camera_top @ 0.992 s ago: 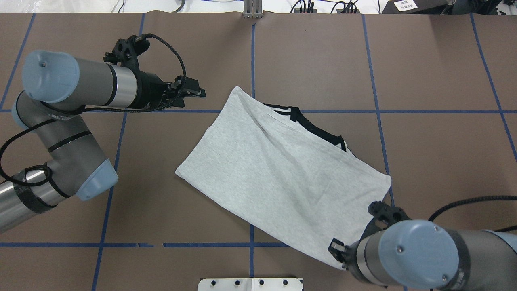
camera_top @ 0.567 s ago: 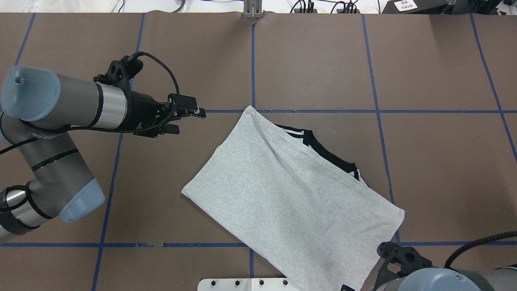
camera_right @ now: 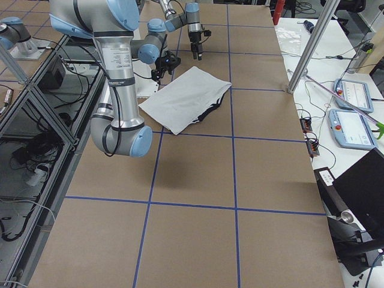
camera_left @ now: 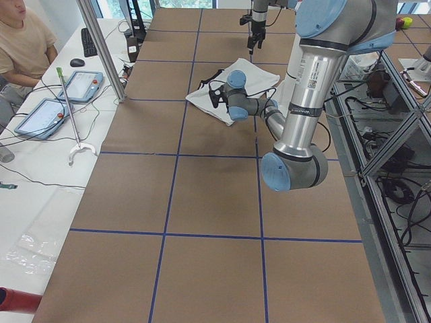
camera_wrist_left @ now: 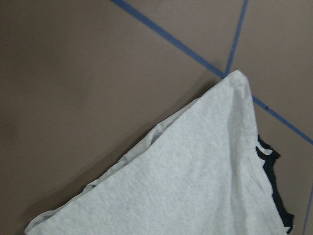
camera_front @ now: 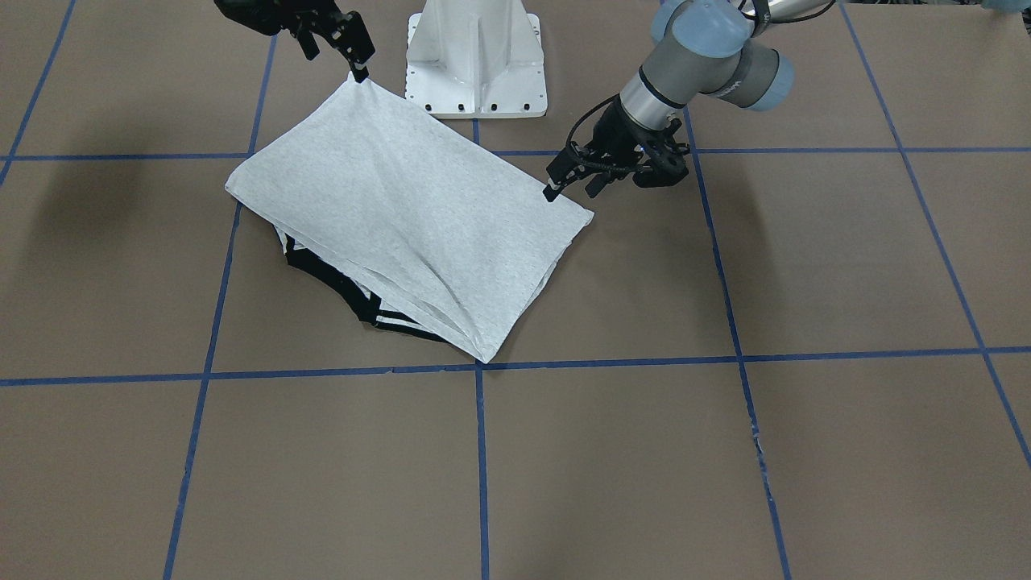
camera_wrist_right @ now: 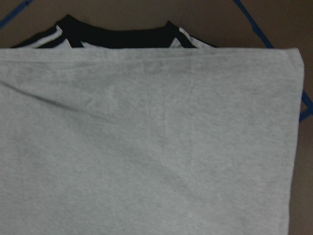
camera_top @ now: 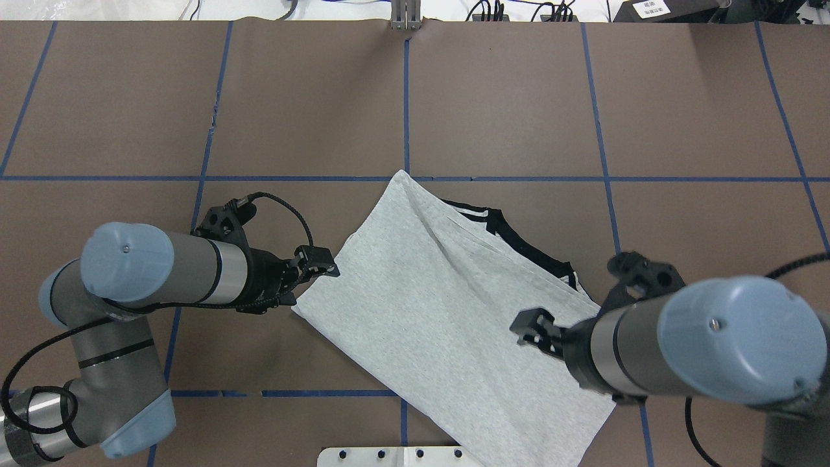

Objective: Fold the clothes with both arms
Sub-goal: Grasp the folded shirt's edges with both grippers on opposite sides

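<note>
1. Both arms have moved in the last second. The left arm (camera_top: 168,269) has moved nearer along the desk (camera_top: 519,97) to the T-shirt (camera_top: 441,324). The right arm (camera_top: 648,350) has left the shirt's near corner and now hangs over its right half.
2. Since the frame a second ago the shirt has slid a little nearer and to the right. It has lain in the same place for the last half second.
3. Folded, with plain grey cloth uppermost, the T-shirt lies slantwise near the middle of the desk. Its far corner touches a crossing of the blue tape lines (camera_top: 506,178), and its near corner is just beside the white pedestal (camera_front: 477,56).
4. A black collar (camera_top: 519,237) and white-edged stripes peek out from under the far right edge.
5. The left claw (camera_front: 570,190) has its jaws spread and grips nothing. Its fingertips hover well above the shirt by the left corner.
6. The right claw (camera_top: 528,329) also has its jaws apart and holds nothing. The side views show it raised clear above the cloth.
</note>
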`<state>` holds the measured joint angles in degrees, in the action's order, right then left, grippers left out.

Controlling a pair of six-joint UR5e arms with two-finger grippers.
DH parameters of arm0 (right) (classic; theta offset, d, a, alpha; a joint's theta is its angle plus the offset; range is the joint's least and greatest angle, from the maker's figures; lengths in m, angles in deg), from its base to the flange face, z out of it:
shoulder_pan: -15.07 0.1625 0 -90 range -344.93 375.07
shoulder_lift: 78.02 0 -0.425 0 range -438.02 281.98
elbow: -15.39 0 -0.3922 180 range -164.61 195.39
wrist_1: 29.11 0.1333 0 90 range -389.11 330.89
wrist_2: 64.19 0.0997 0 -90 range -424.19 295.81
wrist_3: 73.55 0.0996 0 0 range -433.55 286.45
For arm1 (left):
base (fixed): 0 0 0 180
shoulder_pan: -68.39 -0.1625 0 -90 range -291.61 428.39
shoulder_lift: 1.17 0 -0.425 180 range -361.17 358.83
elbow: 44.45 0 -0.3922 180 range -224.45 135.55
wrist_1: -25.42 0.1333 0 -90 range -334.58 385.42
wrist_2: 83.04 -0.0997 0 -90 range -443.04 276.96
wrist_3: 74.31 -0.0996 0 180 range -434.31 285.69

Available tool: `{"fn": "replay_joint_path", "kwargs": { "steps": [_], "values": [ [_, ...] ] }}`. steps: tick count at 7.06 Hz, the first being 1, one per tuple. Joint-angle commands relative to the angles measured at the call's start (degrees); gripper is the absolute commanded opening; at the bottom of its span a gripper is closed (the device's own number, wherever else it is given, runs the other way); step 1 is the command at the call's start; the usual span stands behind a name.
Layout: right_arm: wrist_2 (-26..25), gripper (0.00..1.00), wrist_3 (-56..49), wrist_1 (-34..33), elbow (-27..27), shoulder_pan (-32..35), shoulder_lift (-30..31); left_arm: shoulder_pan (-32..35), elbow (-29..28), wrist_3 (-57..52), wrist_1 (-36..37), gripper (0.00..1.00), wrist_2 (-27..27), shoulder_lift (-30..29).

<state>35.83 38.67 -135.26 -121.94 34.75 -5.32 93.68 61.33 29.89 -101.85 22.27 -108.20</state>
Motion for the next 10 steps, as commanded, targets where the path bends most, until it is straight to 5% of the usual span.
{"fn": "replay_joint_path", "kwargs": {
  "steps": [1,4,10],
  "values": [
    [-0.3,1.0,-9.0,1.7,6.1,6.9,-2.1,-2.4,0.0,0.7,8.6,0.96,-1.1,-0.1],
    [-0.4,1.0,-9.3,7.0,11.3,8.5,-2.6,-3.1,-0.7,1.9,11.1,0.84,-1.3,-0.3],
    [-0.4,1.0,-9.3,7.1,12.4,8.4,-2.7,-3.5,-1.3,1.0,12.8,0.68,-5.2,-1.3]
  ]
}}
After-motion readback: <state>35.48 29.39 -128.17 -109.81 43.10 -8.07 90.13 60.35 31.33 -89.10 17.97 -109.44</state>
